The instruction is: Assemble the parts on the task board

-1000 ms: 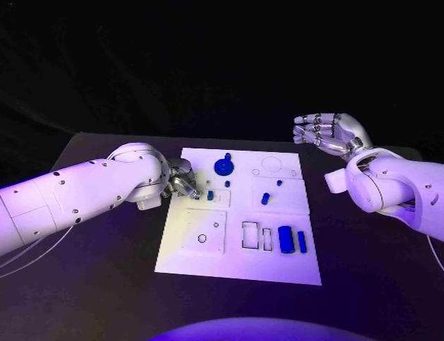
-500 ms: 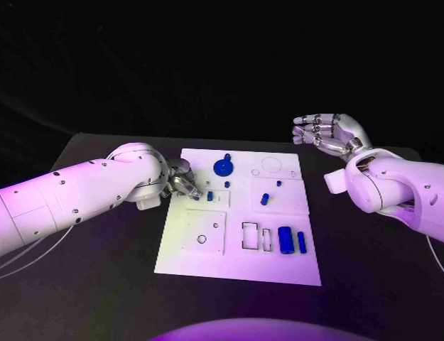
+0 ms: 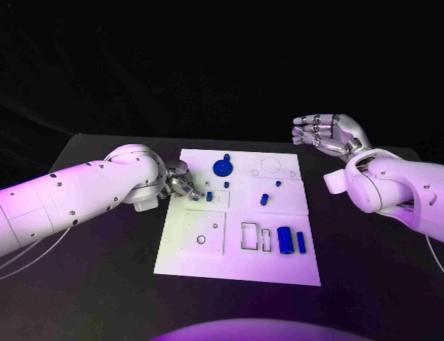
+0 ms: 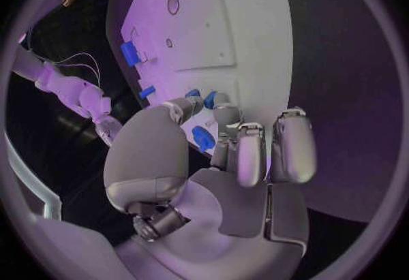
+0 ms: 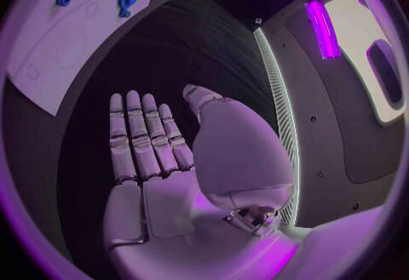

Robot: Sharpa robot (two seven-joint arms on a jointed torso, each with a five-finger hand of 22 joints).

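While your left silver many-fingered hand (image 3: 180, 182) sits at the left edge of the white rectangular task board (image 3: 203, 257), its fingertips (image 4: 217, 105) are drawn together over a small blue plastic part (image 4: 203, 137); the left wrist view suggests a pinch, though contact is partly hidden and you should treat it as probable, not confirmed. That part lies just inside the board's left edge, beside a short blue peg (image 3: 209, 195) standing in its oblong panel. Your right silver hand (image 3: 324, 133) hangs above the table beyond the board's far right corner, fingers loosely spread and holding nothing. The left hand is clearly the nearer. The blue round knob (image 3: 223, 167) lies further up the board from it, the two upright-lying blue bars (image 3: 291, 240) nearer you, long axes running front to back
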